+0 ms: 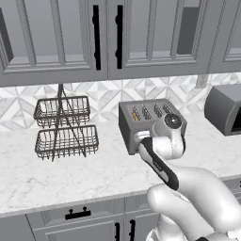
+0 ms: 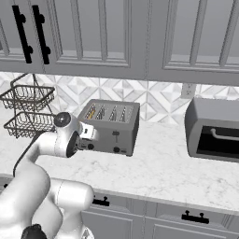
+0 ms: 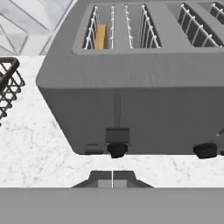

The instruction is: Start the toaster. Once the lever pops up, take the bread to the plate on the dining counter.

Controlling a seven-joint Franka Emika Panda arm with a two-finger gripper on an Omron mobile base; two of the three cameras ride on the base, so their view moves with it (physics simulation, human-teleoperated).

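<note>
Grey-cabinet kitchen with a white marble worktop (image 1: 70, 179) and patterned tile backsplash. Mid-grey boxy toaster (image 2: 109, 128) standing toward the back of that worktop, between a two-tier wire basket rack (image 1: 66, 127) and a darker rounded-top appliance (image 2: 214, 130). Bread (image 3: 100, 36) sunk in the leftmost slot, seen as a golden-tan edge between the wire guides. Lever (image 3: 117, 134) sitting low on the front face, at the bottom of its track, just above a small dark knob (image 3: 116, 149). Gripper (image 3: 112, 178) fully closed, fingertips pressed together, holding nothing, aimed at the toaster's front just below the lever; whether touching cannot be told. Arm reaching forward over the worktop edge, wrist bent so the hand faces the toaster front. Bread likely light, stiff once toasted but crumbly, best pinched across its flat faces near the top crust; probably too deep in the slot to grasp now.
</note>
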